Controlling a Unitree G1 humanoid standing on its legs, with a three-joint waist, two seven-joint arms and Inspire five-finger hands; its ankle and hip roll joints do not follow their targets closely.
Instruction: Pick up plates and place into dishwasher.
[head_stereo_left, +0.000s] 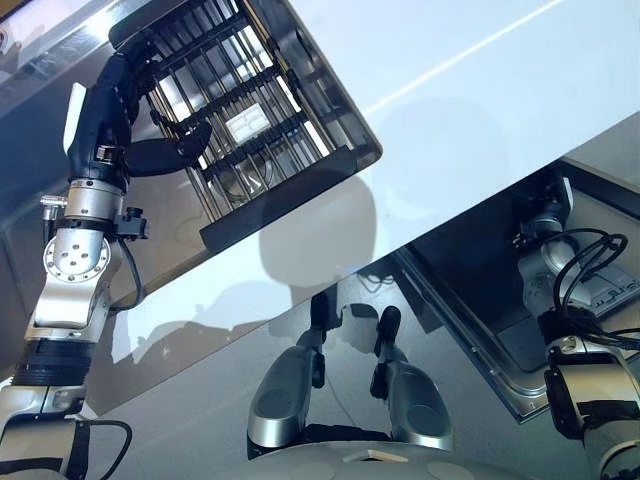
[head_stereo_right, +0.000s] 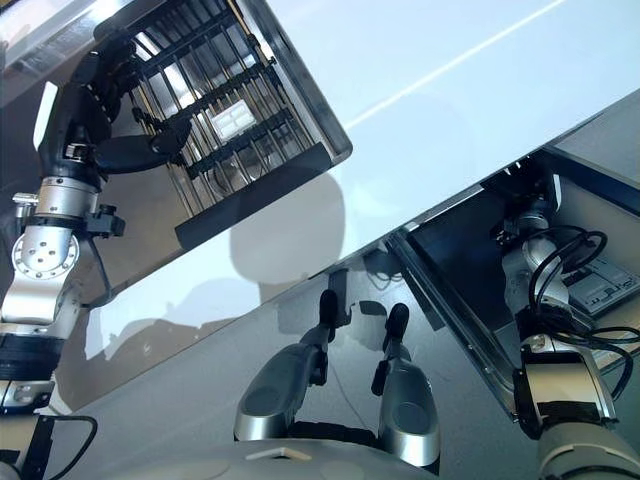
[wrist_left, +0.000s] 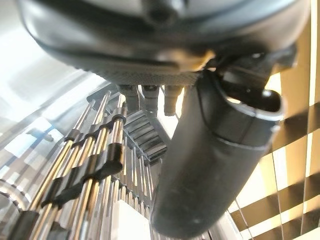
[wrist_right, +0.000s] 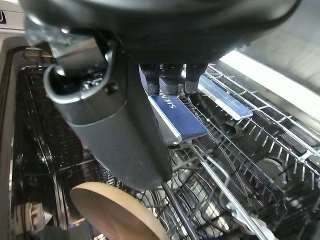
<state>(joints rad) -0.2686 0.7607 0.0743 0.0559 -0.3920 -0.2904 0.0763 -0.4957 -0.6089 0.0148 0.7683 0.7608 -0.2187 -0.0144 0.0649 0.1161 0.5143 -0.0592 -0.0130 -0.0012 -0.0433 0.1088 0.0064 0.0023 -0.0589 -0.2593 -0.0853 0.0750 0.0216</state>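
Landmark: white counter (head_stereo_left: 470, 110), running across the middle of the head views.

Drying rack: a dark-framed wire rack (head_stereo_left: 262, 110) sits on the counter's left end, with rows of metal rods lying flat.

Left hand: the left hand (head_stereo_left: 120, 110) is at the rack's left edge. Its thumb stretches out over the rods; the fingers reach in among the bars. In the left wrist view the thumb (wrist_left: 210, 165) stands straight and the fingers run down between the rods (wrist_left: 85, 170). Whether they close on anything I cannot tell.

Dishwasher: open, below the counter's right end (head_stereo_right: 470, 300), its dark inside showing.

Right hand: the right hand (head_stereo_right: 528, 205) is down inside the dishwasher. In the right wrist view its thumb (wrist_right: 120, 135) lies straight and the fingers (wrist_right: 172, 77) point toward the basket's grey-blue handle bar (wrist_right: 180, 117). Nothing sits between thumb and fingers; the hand looks relaxed and holds nothing.

Basket: the wire basket (wrist_right: 260, 150) fills the dishwasher's inside, beyond the right hand.

Plate: a tan round plate (wrist_right: 115, 210) stands in the dishwasher's basket, just past the right thumb's tip and apart from it.
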